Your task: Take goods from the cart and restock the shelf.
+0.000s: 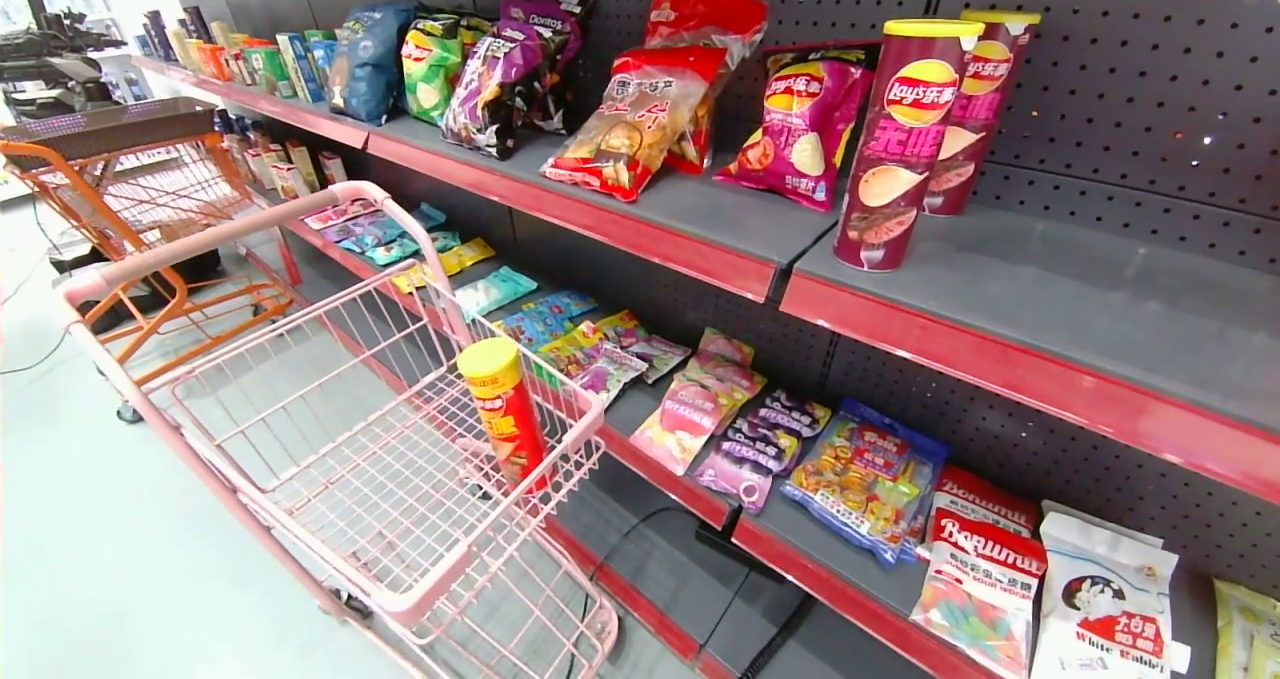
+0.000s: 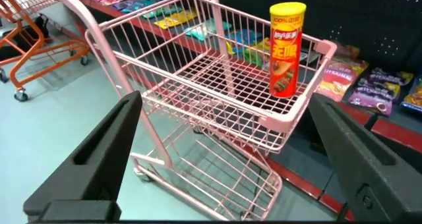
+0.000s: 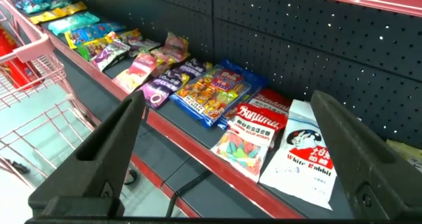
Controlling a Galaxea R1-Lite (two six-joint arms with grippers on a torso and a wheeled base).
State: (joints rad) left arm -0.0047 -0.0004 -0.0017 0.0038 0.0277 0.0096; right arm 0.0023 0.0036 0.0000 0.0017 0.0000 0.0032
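A: Where's the chip can (image 2: 287,49)?
B: Upright in the pink cart (image 1: 480,547), at the basket corner beside the shelves.
A: Which arm is nearer?
B: The left gripper (image 2: 224,102), fingers spread, faces it. The right gripper (image 3: 225,99), also spread, points toward the candy bags (image 3: 211,92) on the lower shelf (image 3: 191,145). I'd go left, closing across its vertical axis.

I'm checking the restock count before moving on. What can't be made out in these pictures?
Head view: the rear purple can is partly hidden by the front purple can.
Head view: boxes at the upper shelf's far end are too small to identify.
Head view: the yellow packet on the lower shelf is cut off by the right edge.
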